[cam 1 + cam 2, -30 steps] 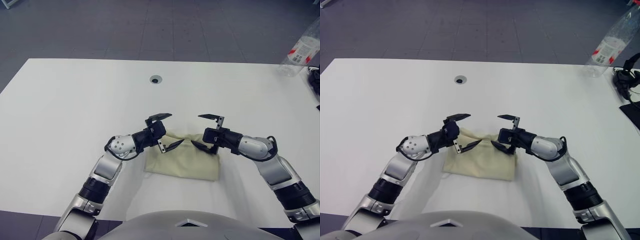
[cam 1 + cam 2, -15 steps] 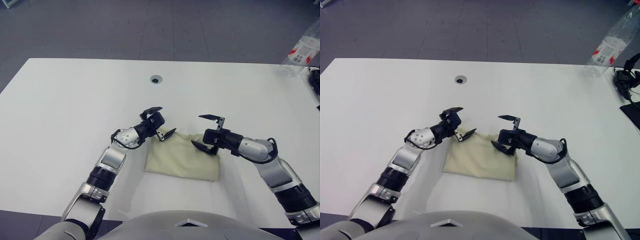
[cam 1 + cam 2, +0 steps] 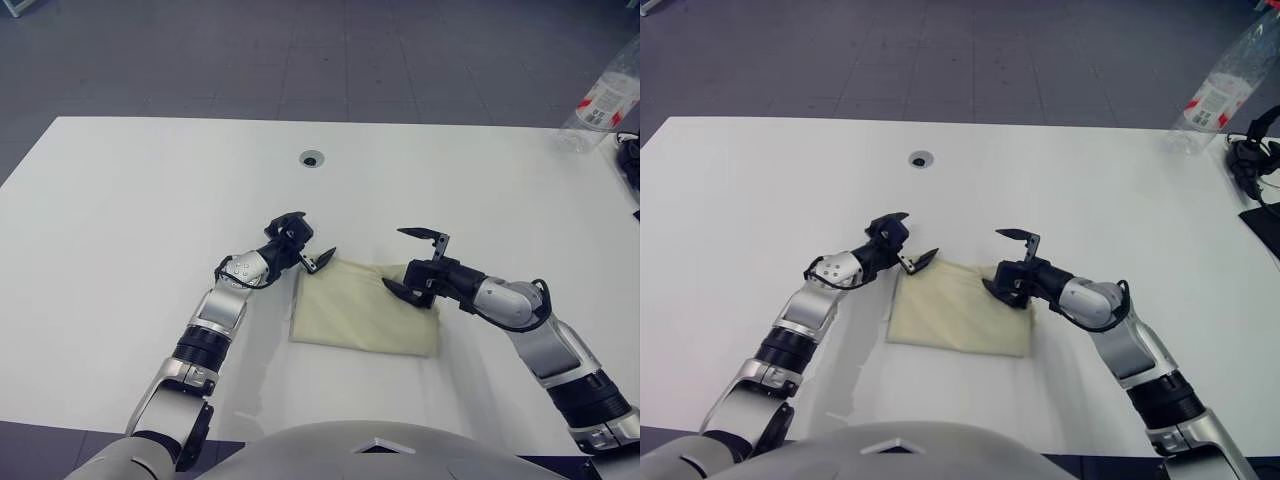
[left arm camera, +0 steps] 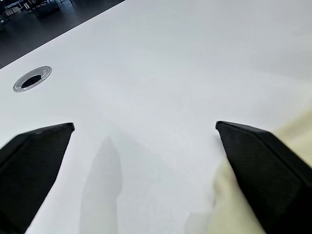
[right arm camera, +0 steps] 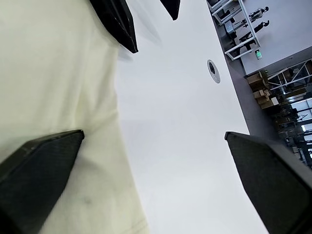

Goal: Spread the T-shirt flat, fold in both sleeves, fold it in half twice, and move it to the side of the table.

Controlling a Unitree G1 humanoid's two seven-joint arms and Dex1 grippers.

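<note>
2 open claws bracket a folded shirt

The left claw (image 3: 312,236), fingers apart, sits just on the robot's side of the hole (image 3: 312,158) with 1 tip at the shirt's (image 3: 360,315) far left corner. The right claw (image 3: 394,259), also spread, is further from the hole and rests its lower finger on the far right corner. The shirt lies as a compact pale rectangle, nearer the robot than the hole. It looks light, soft and limp, so its layers would likely slip apart unless an edge is pinched through the whole stack. The table (image 3: 150,200) offers wide room left of the hole, while a bottle (image 3: 600,100) stands far to the right.
</note>
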